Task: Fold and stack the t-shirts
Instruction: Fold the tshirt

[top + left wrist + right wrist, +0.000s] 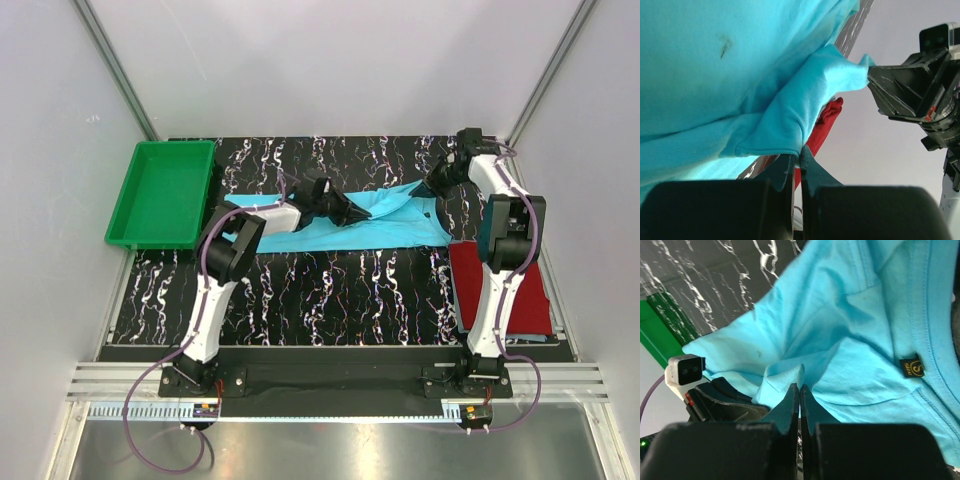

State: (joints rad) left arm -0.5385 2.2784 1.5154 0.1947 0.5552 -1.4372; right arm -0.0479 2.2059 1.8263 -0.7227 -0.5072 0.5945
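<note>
Left gripper (796,152): pinching a turquoise t-shirt (395,228) fold
Right gripper (800,386): pinching the same shirt
Dark red t-shirt (536,300): folded, beside right arm

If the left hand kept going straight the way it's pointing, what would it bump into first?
The turquoise shirt it is pinching, bunched right ahead of the left hand; beyond it, probably the right hand, though depth is unclear.

Obstacles — tray (160,195) left, red tee (530,300) right.
</note>
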